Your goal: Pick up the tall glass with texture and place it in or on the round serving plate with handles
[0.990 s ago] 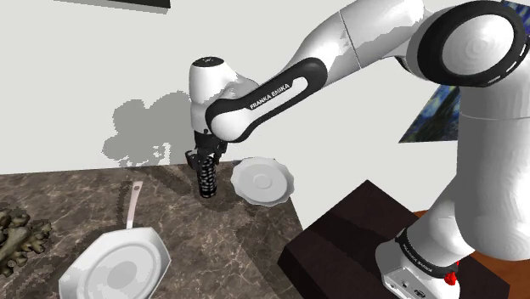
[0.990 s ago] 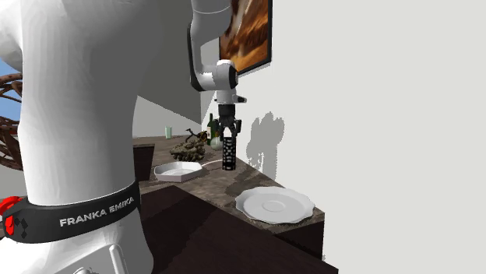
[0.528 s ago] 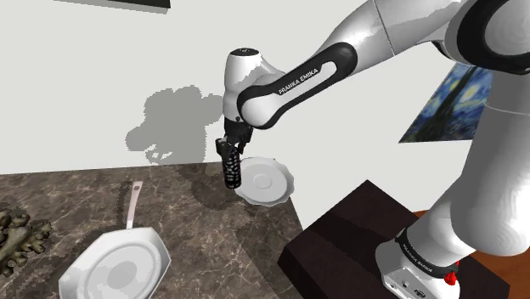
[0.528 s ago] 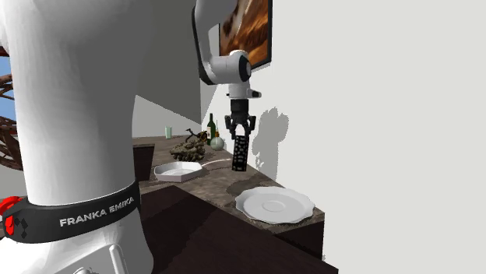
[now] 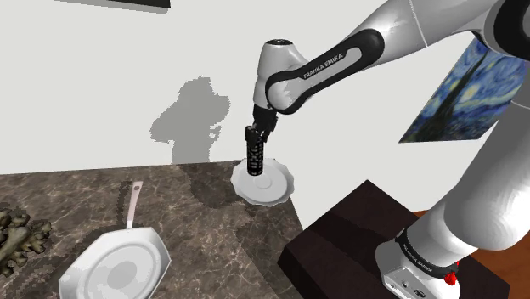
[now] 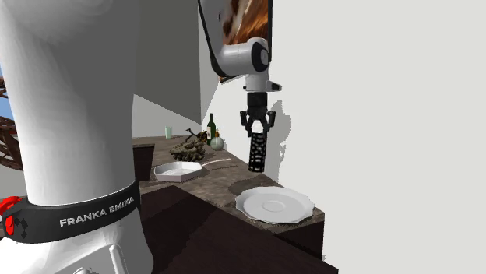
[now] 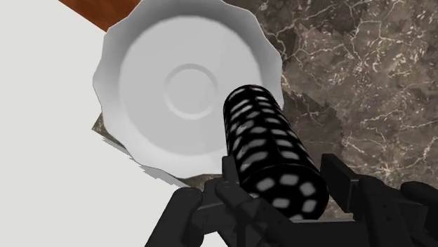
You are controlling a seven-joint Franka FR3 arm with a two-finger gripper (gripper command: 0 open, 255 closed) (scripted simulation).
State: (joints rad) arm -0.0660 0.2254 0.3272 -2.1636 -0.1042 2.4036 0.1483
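A white robot arm reaches over a dark marbled table (image 5: 200,225) that stands against a pale wall. Its black pincer (image 5: 257,133) is closed around the upper end of a tall glass (image 5: 254,158), drawn black with pale spots, one finger clasping each side. The glass hangs in the air, clear of the table and nearly upright, with a slight tilt. Seen from the wrist, its lower end lies over the rim of the white round plate (image 5: 272,184), on the side nearest the open tabletop. The wavy-edged plate sits at the table's corner by the wall. Well apart from it, a white pan (image 5: 115,265) with a long handle rests on the table.
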